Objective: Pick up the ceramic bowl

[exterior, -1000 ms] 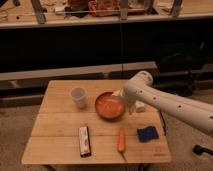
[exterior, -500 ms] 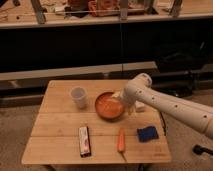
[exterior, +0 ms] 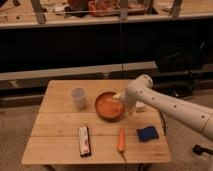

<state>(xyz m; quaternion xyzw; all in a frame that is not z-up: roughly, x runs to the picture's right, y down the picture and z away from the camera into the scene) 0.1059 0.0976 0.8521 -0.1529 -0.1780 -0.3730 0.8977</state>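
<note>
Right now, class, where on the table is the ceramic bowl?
In the camera view the ceramic bowl sits near the middle of the table, right of the translucent cup, with the tool at its right rim.

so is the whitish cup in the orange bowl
No, the translucent whitish cup stands left of the round orange-red ceramic bowl; the gripper is at its right rim.

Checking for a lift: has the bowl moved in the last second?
No. The bowl sits in the same spot beside the cup, not raised off the table; the gripper is at the bowl's rim.
</note>
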